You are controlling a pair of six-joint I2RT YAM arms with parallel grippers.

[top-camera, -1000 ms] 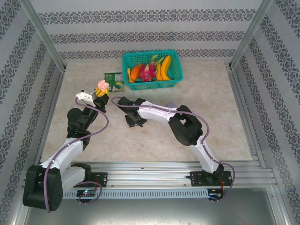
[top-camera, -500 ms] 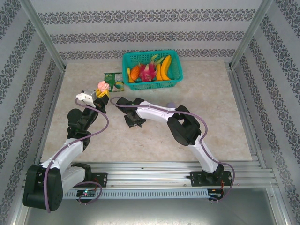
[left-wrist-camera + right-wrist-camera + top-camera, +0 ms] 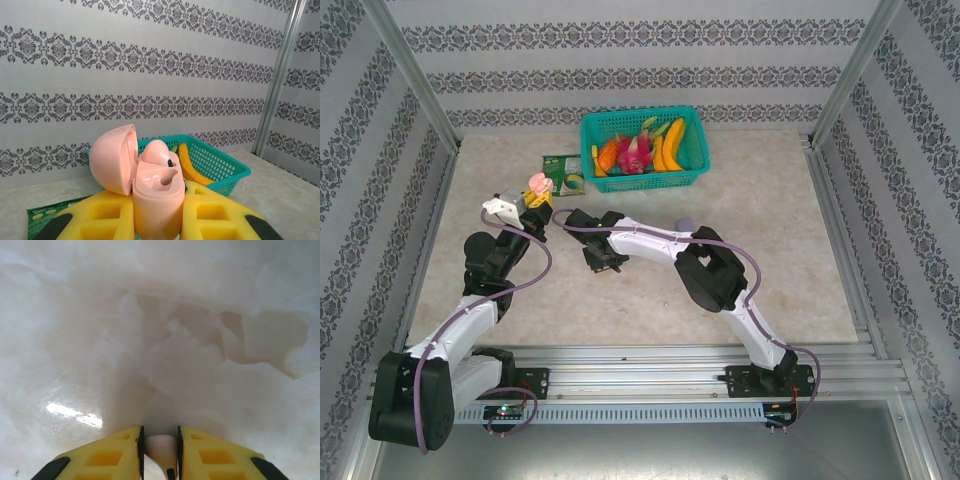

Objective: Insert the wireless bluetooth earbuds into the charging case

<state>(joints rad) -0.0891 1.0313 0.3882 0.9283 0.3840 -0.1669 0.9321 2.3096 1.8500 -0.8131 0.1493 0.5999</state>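
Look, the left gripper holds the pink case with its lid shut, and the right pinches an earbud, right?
No: the lid is open, as the left wrist view shows. The left gripper holds the pink case and the right gripper pinches an earbud.

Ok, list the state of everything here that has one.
pink charging case: lid open, one slot empty, upright
left pincer: shut on the pink charging case
right pincer: shut on the pinkish earbud
pinkish earbud: gripped, not yet in the case
teal basket: filled with toy fruit
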